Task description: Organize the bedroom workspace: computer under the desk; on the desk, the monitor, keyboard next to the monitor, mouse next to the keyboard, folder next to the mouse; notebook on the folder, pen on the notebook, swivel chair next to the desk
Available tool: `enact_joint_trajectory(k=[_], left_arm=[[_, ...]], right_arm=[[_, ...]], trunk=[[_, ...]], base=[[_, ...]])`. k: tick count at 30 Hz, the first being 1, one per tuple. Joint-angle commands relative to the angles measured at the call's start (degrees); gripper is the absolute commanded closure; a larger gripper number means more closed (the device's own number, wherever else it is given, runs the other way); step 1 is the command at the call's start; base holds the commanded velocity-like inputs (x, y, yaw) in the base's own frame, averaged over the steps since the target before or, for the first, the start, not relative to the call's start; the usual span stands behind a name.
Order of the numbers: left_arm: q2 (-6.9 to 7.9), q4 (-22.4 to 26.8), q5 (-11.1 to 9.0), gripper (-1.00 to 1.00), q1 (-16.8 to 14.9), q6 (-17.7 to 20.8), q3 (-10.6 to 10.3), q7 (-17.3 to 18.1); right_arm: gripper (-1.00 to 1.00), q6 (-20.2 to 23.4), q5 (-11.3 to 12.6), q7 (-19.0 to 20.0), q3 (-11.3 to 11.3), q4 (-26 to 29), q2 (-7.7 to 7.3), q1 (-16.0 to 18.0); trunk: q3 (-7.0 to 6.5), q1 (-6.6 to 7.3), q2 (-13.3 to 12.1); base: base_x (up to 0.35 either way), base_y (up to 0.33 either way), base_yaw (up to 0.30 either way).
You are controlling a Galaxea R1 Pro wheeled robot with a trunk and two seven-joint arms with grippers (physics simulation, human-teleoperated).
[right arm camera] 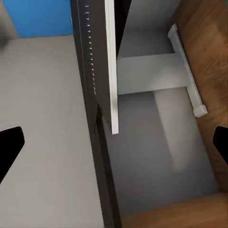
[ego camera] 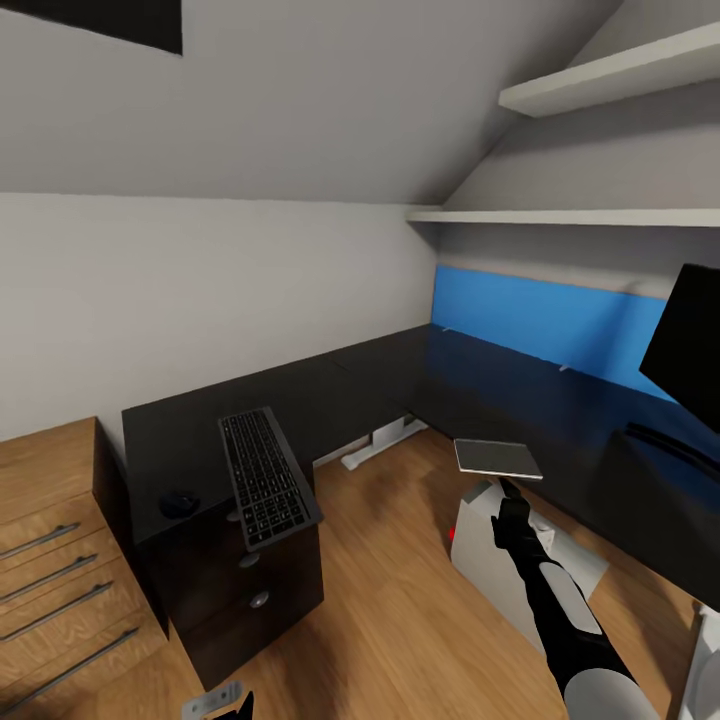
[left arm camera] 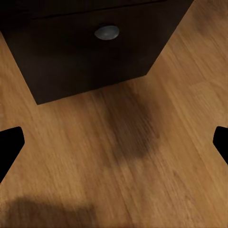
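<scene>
The black keyboard [ego camera: 265,475] lies on the black desk [ego camera: 400,375], its near end hanging over the edge, and the dark mouse [ego camera: 180,503] sits to its left. The monitor [ego camera: 690,345] stands at the far right. A white computer tower [ego camera: 480,550] rests on the floor. My right gripper [ego camera: 510,492] is open just under a thin grey slab [ego camera: 497,458], folder or notebook. In the right wrist view the slab [right arm camera: 102,71] runs edge-on between the spread fingertips [right arm camera: 10,142]. Over bare floor, my left gripper [left arm camera: 114,147] is open.
A black drawer unit [ego camera: 250,590] with round knobs [left arm camera: 107,32] stands under the desk's left end. A wooden dresser [ego camera: 60,560] is at the far left. The desk's white foot [ego camera: 380,440] rests on the wood floor [ego camera: 400,620]. Shelves [ego camera: 600,80] hang above.
</scene>
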State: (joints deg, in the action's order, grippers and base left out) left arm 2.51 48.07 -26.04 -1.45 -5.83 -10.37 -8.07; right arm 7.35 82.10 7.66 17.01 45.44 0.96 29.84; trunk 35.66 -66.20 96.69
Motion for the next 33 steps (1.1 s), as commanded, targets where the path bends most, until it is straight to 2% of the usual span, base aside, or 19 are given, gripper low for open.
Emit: enact_joint_trajectory(k=[1,14,33], left_arm=[[0.08,0.01,-0.57,-1.00,-0.04,-0.34,-0.44,-0.52],[0.11,0.01,-0.59,-1.00,-0.04,-0.41,-0.44,-0.33],[0.14,0.01,-0.59,-1.00,-0.04,-0.41,-0.44,-0.20]], right_arm=[[-1.00,0.45,0.49,0.16,0.30,0.00,0.07,0.04],[-1.00,0.39,0.51,-0.06,0.30,-0.15,0.09,0.04],[-1.00,0.38,0.60,-0.10,0.38,-0.26,0.18,0.04]], trunk=[[-0.13,0.23,-0.39],[-0.31,0.45,-0.79],[-0.31,0.45,-0.79]], base=[[0.000,0.000,0.000],[0.006,0.000,0.000],[0.127,0.031,0.000]])
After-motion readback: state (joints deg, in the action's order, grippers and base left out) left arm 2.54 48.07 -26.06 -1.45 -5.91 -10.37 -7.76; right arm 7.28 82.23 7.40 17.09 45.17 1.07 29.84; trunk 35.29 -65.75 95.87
